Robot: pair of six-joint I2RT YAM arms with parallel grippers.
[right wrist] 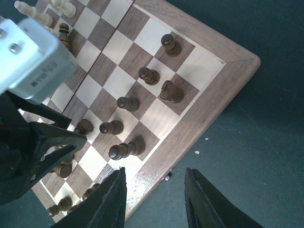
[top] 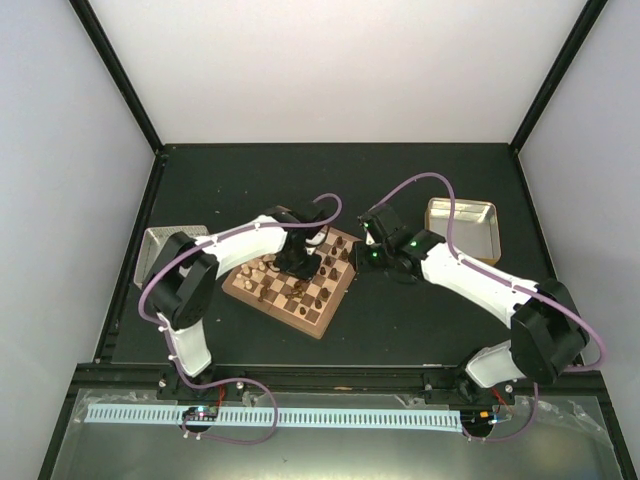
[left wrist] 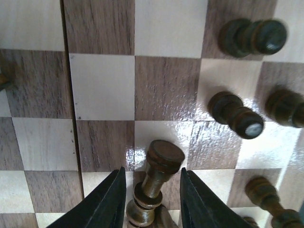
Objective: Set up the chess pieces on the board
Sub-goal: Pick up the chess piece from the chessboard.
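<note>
The board [top: 320,325] lies at mid-table, turned diamond-wise. Dark pieces [top: 322,285] stand on its right half, pale ones [top: 258,270] on its left. My left gripper [top: 297,262] hangs low over the board's middle. In the left wrist view its fingers [left wrist: 111,199] straddle a tilted dark piece [left wrist: 161,164], with a gap showing on each side. Other dark pieces [left wrist: 235,114] stand to its right. My right gripper [top: 360,262] is open and empty over the board's right border [right wrist: 209,85], beside a dark piece [right wrist: 124,150].
A gold metal tray [top: 462,228] sits at the back right and a silver tray [top: 160,245] at the left, behind the left arm. In the right wrist view the left arm's white wrist [right wrist: 33,57] covers part of the board. Dark matting surrounds the board.
</note>
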